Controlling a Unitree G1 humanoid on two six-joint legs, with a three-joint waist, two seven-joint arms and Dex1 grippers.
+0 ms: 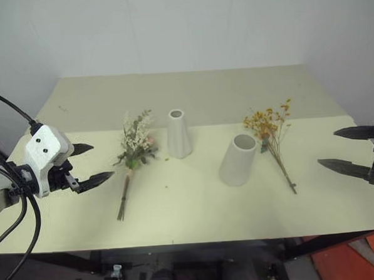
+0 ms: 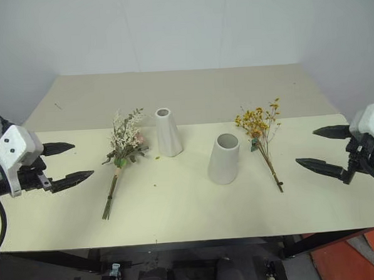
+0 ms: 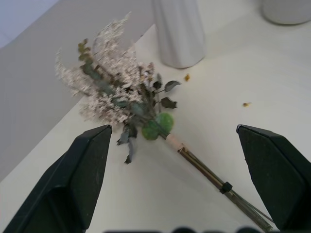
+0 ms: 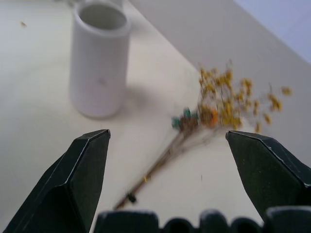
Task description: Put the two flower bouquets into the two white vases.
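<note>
left eye view, right tool (image 1: pixel 344 149) cut off at edge, both tools wide open, empty

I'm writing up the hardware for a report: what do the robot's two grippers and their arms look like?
The left gripper and the right gripper each have two long, black, wedge-shaped fingers tapering to a point. Behind the fingers sits a boxy white housing with two small dark holes on the left one, mounted on black hardware. Black cables loop from the left arm.
</note>
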